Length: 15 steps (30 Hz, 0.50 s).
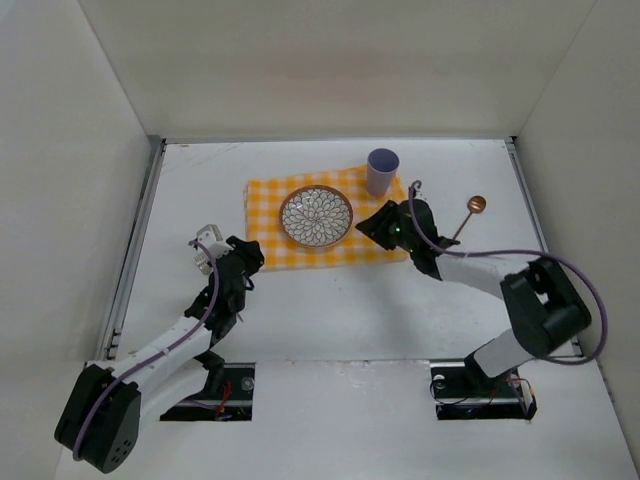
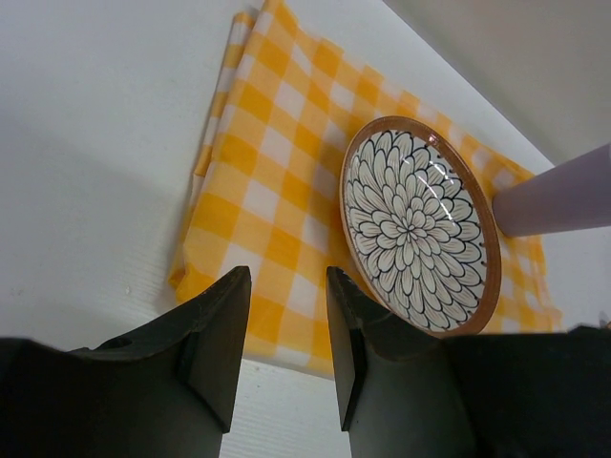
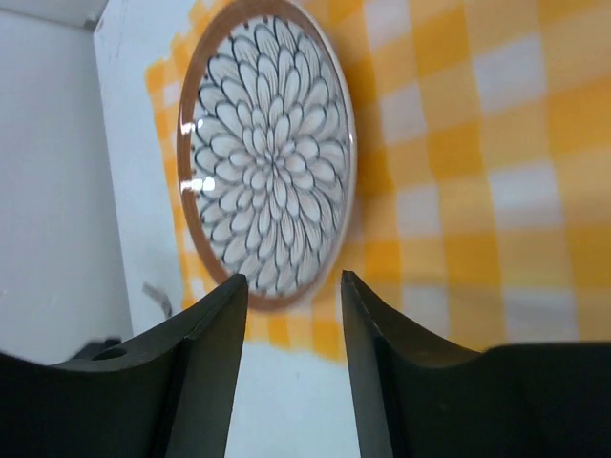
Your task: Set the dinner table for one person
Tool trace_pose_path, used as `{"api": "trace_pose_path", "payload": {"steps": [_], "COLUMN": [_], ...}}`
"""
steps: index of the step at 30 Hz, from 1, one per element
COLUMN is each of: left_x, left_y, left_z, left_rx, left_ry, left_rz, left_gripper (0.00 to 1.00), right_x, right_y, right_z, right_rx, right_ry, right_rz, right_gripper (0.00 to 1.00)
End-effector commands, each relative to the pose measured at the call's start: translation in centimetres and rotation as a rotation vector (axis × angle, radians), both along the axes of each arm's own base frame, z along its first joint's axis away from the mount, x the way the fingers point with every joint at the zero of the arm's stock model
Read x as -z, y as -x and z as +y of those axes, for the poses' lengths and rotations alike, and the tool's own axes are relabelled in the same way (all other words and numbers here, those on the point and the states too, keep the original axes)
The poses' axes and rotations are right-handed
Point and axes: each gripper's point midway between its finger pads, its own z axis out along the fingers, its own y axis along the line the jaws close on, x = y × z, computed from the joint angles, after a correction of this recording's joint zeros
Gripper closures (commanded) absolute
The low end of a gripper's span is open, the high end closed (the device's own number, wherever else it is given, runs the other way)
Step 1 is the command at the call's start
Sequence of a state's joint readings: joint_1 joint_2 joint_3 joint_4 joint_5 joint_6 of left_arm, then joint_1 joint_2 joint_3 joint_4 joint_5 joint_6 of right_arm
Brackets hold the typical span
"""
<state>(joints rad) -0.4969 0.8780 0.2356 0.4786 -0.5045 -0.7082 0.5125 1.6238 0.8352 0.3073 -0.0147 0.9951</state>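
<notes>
The dinner table (image 1: pixel 340 310) is a white tabletop. A yellow-and-white checked cloth (image 1: pixel 270 225) lies at its middle back. On the cloth are a flower-patterned plate with a brown rim (image 1: pixel 316 216) and a lilac cup (image 1: pixel 382 171). A copper spoon (image 1: pixel 468 215) lies on the table right of the cloth. My left gripper (image 1: pixel 253 252) is open and empty at the cloth's near left corner; its wrist view shows the gripper (image 2: pixel 286 286), cloth (image 2: pixel 267 172), plate (image 2: pixel 420 234) and cup (image 2: pixel 563 196). My right gripper (image 1: pixel 370 228) is open and empty over the cloth's right part, by the plate (image 3: pixel 272 162).
Pale walls (image 1: pixel 70 200) close the table on the left, back and right. My arm bases (image 1: pixel 480 385) stand at the near edge.
</notes>
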Motion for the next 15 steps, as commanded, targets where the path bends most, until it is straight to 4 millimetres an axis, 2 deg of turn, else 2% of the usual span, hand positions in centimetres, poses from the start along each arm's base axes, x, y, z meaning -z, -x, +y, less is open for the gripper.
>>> {"api": "trace_pose_path", "payload": {"steps": [1,3,4,7,9,12,15], "left_x": [-1.0,-0.9,-0.9,-0.7,-0.8,-0.7,-0.5], "left_y": [-0.1,-0.1,-0.1,-0.1,-0.1,0.0,0.0], "left_z": [-0.1,-0.6,-0.7,-1.1,-1.2,-1.2,-1.1], "left_rx": [-0.006,0.008,0.009,0.019,0.024,0.022,0.022], "left_ry": [0.023,0.028,0.028,0.026,0.028,0.027,0.031], "left_rz": [-0.041,-0.038,-0.037,-0.029,-0.033,-0.033,-0.027], "left_gripper": [0.65,0.65,0.65,0.65,0.65,0.64,0.64], "right_x": [-1.2,-1.6,-1.8,-2.2,-1.7,-0.9,-0.3], "right_y": [2.2,2.7,2.7,2.1,1.4,0.5,-0.5], "right_z": [-3.8,-7.7,-10.0,-17.2,-21.4,-25.2,-27.3], "right_rx": [0.038,0.12,0.172,0.328,0.42,0.516,0.569], "right_ry": [0.037,0.079,0.122,0.33,0.476,0.633,0.726], "right_rz": [-0.046,-0.05,-0.047,-0.028,0.021,0.086,0.128], "right_gripper": [0.58,0.74,0.78,0.8,0.79,0.72,0.67]}}
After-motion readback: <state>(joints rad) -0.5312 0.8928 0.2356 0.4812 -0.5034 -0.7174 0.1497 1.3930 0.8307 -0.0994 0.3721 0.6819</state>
